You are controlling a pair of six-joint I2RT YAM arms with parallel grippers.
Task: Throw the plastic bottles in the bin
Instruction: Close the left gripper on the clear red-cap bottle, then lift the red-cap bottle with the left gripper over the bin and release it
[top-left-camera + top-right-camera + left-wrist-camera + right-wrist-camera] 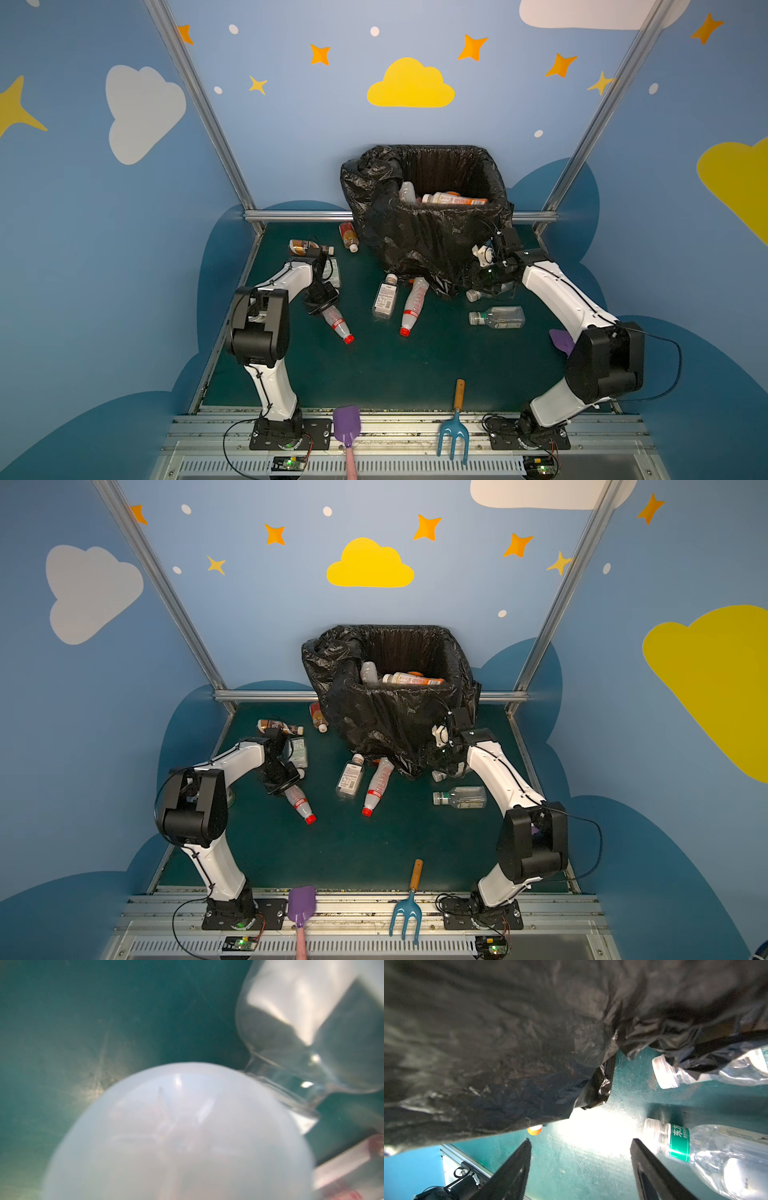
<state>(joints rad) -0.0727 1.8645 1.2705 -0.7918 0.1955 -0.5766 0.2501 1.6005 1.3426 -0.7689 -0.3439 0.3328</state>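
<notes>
The bin (432,241) (390,721), lined with a black bag, stands at the back and holds a few plastic bottles (453,199). Several more lie on the green mat. My left gripper (320,301) (280,777) sits on the base end of a red-capped bottle (338,326) (300,802) and is shut on it. That bottle's pale base (178,1136) fills the left wrist view and hides the fingers. My right gripper (581,1142) (490,278) hangs open and empty low beside the bin's bag (508,1043). A clear green-labelled bottle (706,1157) lies just outside one finger.
Loose bottles lie mid-mat (385,297) (413,305), right (496,318) and back left (348,236) (307,247). One bottle (685,1072) is partly under the bag. A purple shovel (347,424) and a blue rake (455,432) lie at the front rail. Metal frame rails bound the mat.
</notes>
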